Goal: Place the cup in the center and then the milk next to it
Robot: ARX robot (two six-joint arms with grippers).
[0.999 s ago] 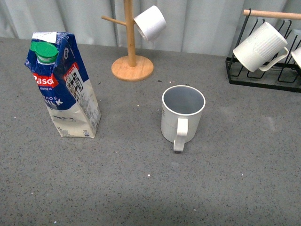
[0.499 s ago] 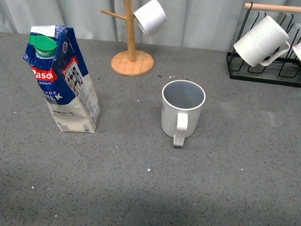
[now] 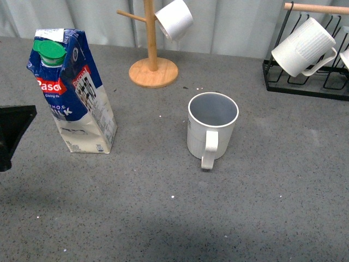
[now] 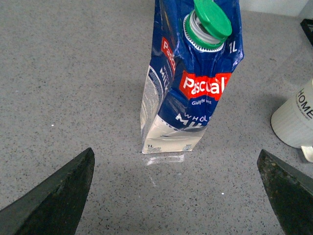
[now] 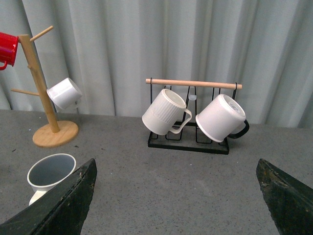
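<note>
Milk carton [image 3: 73, 95]: stood upright on the grey table [image 3: 163, 218], left of centre, ahead of the left fingers [image 4: 58, 193], which were spread wide and touched nothing. Off-white mug [image 3: 211, 128]: stood upright near the centre, apart from the carton. Right fingers [image 5: 66, 196]: spread apart, empty.

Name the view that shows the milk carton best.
Left wrist view: the milk carton is closest, cap and logo facing the camera. Front view shows it whole but smaller. Right wrist view misses it.

Bare table [image 3: 147, 207] between milk [image 3: 73, 93] and cup [image 3: 211, 128]; mug tree [image 3: 154, 72], rack [image 3: 294, 90] well behind.
</note>
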